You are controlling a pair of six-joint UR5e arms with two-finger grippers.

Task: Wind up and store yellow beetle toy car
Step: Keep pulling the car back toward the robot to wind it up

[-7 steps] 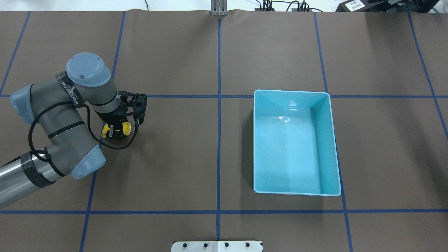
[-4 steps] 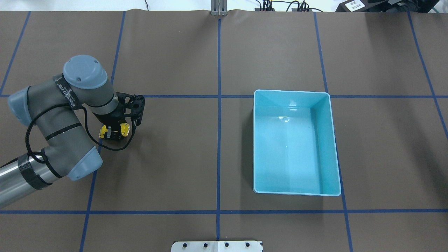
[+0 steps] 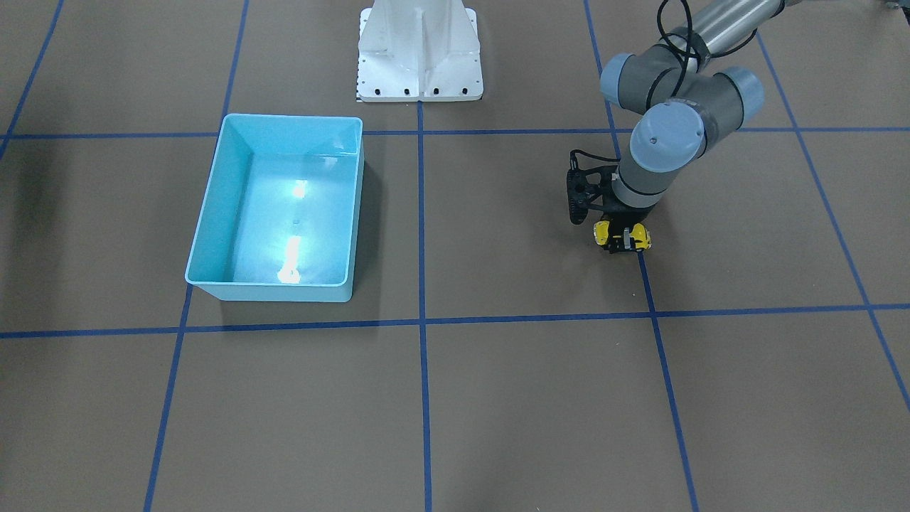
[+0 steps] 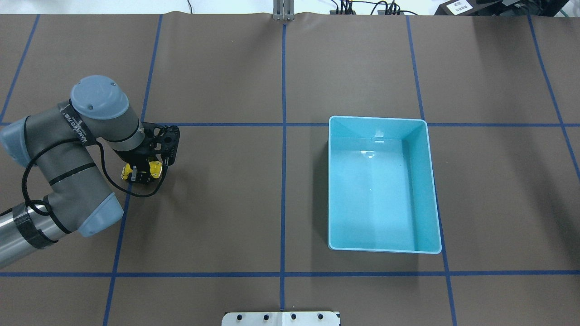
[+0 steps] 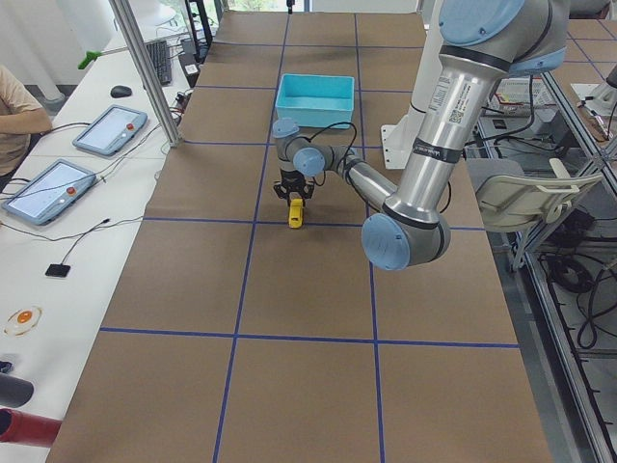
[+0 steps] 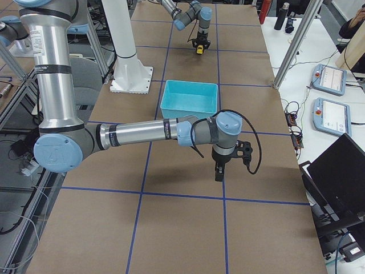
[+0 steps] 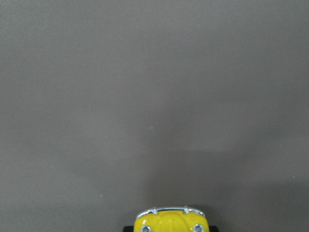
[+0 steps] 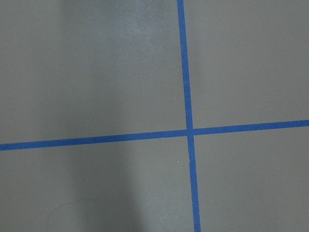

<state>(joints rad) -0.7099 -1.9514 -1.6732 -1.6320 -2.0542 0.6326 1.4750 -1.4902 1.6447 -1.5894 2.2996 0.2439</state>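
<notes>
On the table [image 4: 226,203], well away from the bin [image 4: 423,181]: the car [image 4: 154,168] is low on the brown cover, out past the bin's long side, toward the robot's left.
Car: small, shiny and yellow, with black wheels. It looks to rest on the table, right by a blue line [image 4: 118,226]. It is not in the bin.
Left hand [image 4: 138,174]: it reaches down from above and is clamped across the car's middle.
Left wrist view: only the car's yellow end with a silver bumper shows, at the bottom edge. Brown table fills the rest.
Right hand [image 6: 218,171]: it hangs over the table on the other side of the bin from the car, pointing down. I cannot tell if its fingers are apart or together.
Right wrist view: two blue lines cross on the table.
Bin: light blue, with tall walls and a shiny floor.
</notes>
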